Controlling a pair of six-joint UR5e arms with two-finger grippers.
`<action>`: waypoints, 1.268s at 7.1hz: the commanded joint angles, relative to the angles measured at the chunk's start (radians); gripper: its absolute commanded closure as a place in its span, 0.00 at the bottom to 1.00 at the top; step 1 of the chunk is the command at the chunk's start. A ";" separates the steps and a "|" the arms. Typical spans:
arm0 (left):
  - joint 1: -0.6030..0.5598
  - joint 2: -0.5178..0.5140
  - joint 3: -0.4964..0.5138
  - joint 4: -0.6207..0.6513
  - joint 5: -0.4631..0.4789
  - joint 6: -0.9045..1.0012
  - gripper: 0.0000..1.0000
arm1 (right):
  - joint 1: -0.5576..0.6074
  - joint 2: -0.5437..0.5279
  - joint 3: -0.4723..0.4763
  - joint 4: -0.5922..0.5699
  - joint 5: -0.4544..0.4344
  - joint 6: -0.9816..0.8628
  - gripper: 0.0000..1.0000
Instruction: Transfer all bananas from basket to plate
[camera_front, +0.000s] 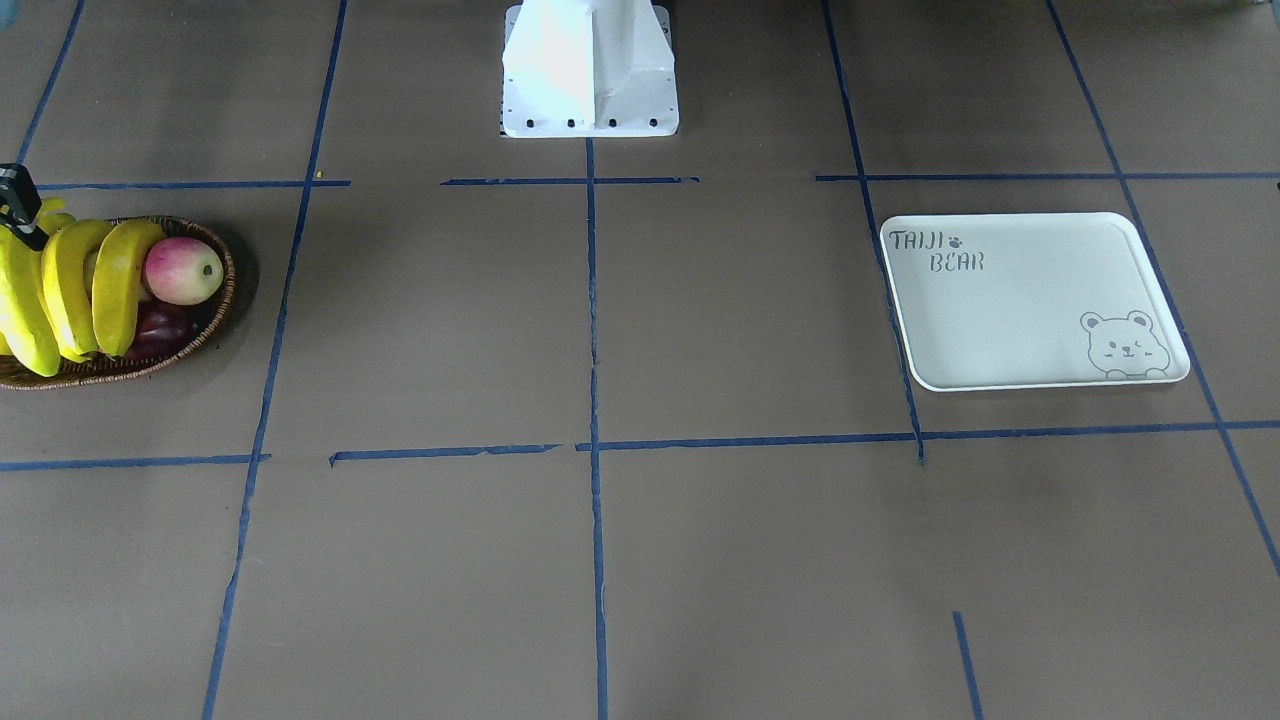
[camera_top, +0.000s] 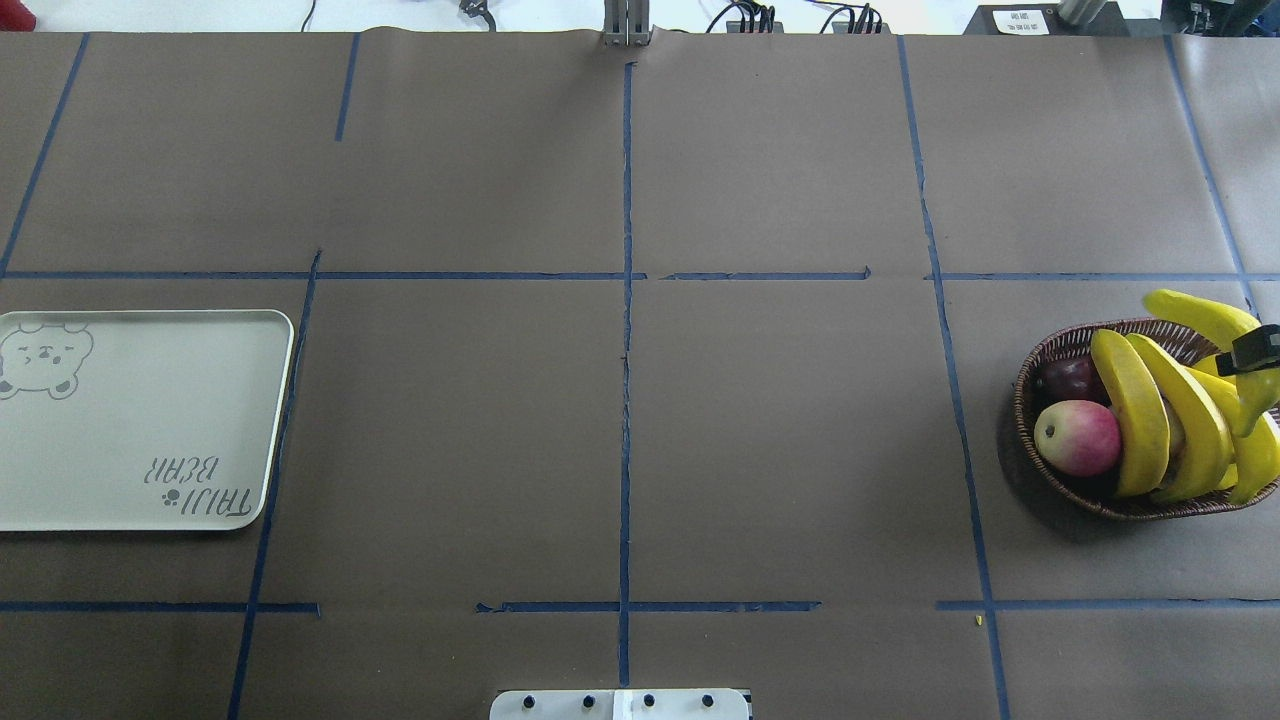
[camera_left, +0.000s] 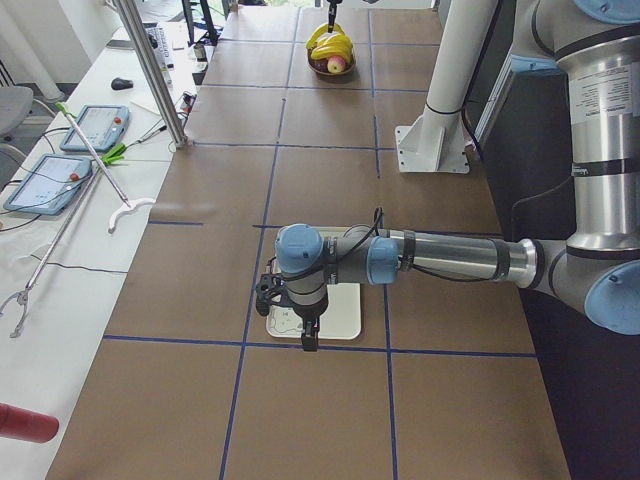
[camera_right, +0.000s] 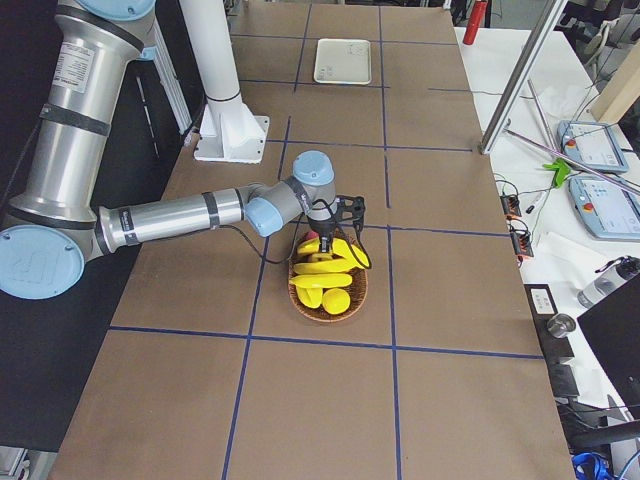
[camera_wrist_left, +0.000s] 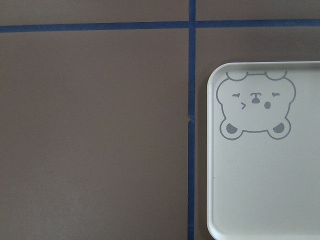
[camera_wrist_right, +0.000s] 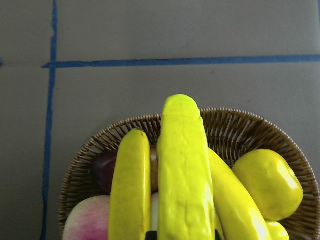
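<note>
Several long yellow bananas arch over the brown wicker basket at the table's right end; they also show in the front view and the right wrist view. My right gripper is over the basket's outer side, at the frame's edge, and looks shut on the stem end of a banana. The cream plate with the bear print lies bare at the left end. My left gripper hangs above the plate's outer edge. I cannot tell whether it is open or shut.
A pink-red apple, a dark purple fruit and a plump yellow fruit also lie in the basket. The white robot base stands at the table's middle edge. Blue tape lines cross the brown table.
</note>
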 joint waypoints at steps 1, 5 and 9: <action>0.035 -0.001 -0.002 -0.002 0.003 -0.002 0.00 | 0.081 0.076 0.005 0.007 0.103 -0.153 0.99; 0.051 -0.146 -0.006 -0.065 0.000 -0.034 0.00 | -0.044 0.286 -0.081 0.012 0.227 -0.104 1.00; 0.190 -0.152 -0.014 -0.420 -0.098 -0.310 0.00 | -0.250 0.514 -0.089 0.016 0.083 0.262 1.00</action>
